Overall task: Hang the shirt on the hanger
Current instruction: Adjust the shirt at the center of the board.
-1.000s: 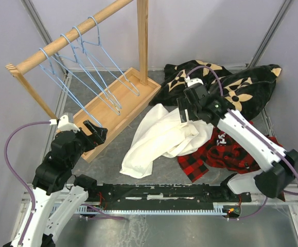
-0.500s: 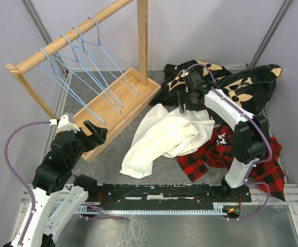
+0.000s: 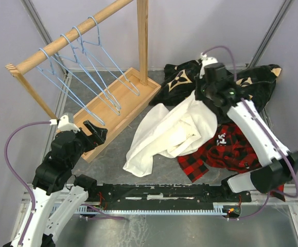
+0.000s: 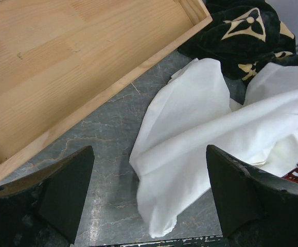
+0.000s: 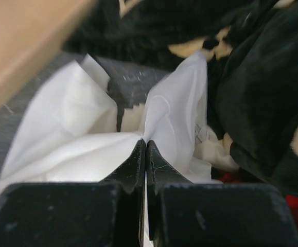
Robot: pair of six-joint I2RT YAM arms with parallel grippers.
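The cream-white shirt [image 3: 164,134] lies crumpled mid-table, one end pulled up into a peak. My right gripper [image 3: 200,95] is shut on that raised fold; in the right wrist view the black fingertips [image 5: 145,143] pinch the white cloth [image 5: 71,149] tightly. Several light-blue wire hangers [image 3: 87,67] hang from the wooden rail at the back left, apart from the shirt. My left gripper [image 3: 94,133] stands wide open over the rack's near corner. In the left wrist view its jaws [image 4: 149,152] frame the shirt's lower end [image 4: 215,128] on the table, touching nothing.
The wooden rack's base tray [image 3: 115,105] and upright post [image 3: 142,41] stand at the back left. A black blanket with tan flowers [image 3: 254,87] is heaped at the back right. A red-and-black plaid garment [image 3: 226,152] lies partly under the shirt's right side.
The right gripper closed on the shirt's far edge and rose toward the back right, drawing the cloth up into a peak. The left arm has not moved.
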